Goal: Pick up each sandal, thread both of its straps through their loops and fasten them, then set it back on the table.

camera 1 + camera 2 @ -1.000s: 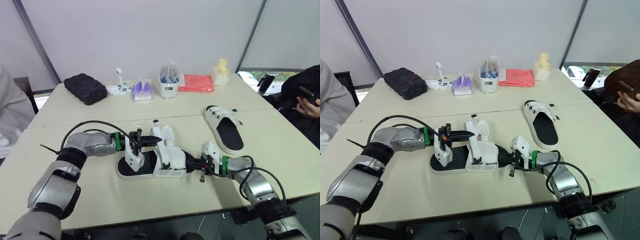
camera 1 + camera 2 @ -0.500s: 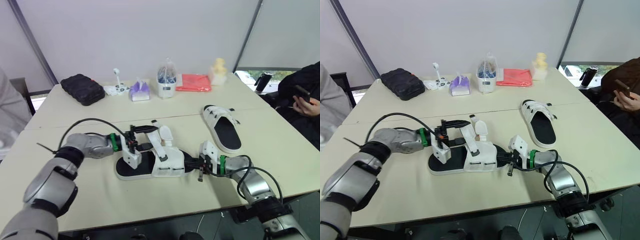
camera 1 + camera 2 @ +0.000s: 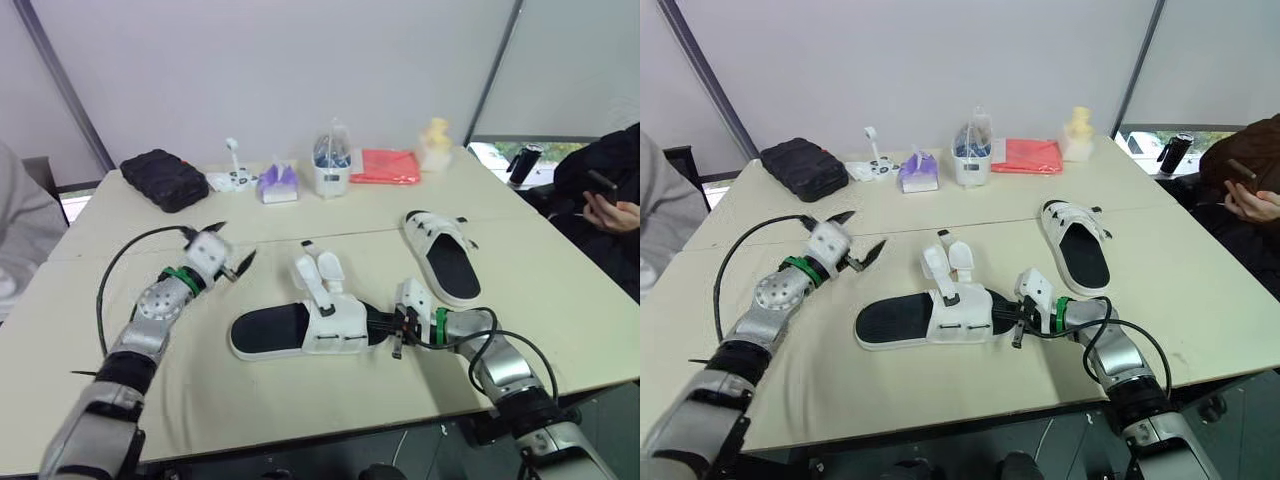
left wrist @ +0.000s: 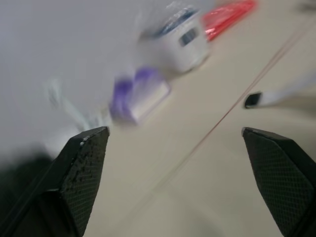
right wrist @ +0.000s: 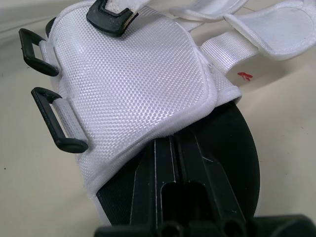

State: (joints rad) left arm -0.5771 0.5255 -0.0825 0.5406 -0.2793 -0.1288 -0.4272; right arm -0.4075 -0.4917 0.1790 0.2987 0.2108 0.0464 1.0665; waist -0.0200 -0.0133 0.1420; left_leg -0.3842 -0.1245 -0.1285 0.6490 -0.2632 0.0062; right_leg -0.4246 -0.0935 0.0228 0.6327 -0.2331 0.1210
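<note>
Our right gripper [image 3: 385, 325] is shut and rests on one end of the white mesh sandal with a black sole [image 3: 285, 328]. The sandal lies flat on the pale beige table [image 3: 300, 400] in front of us. In the right wrist view the gripper's jaws are closed together on the black sole, just under the edge of the white upper. The sandal's two white straps [image 3: 320, 272] stand up loose, apart from the two black rectangular loops [image 5: 53, 123] on the side of the upper.

Our left gripper [image 3: 858, 236] hangs above the table to the left of the sandal, well apart from it, with its jaws spread wide and holding nothing.

A second white sandal with a black sole [image 3: 447, 258] lies farther back on the right. Its straps look fastened.

Near the far edge sit a black padded pouch [image 3: 165, 178], a purple tissue pack [image 3: 278, 183], a white tub [image 3: 333, 172] and a red folded cloth [image 3: 388, 165].
</note>
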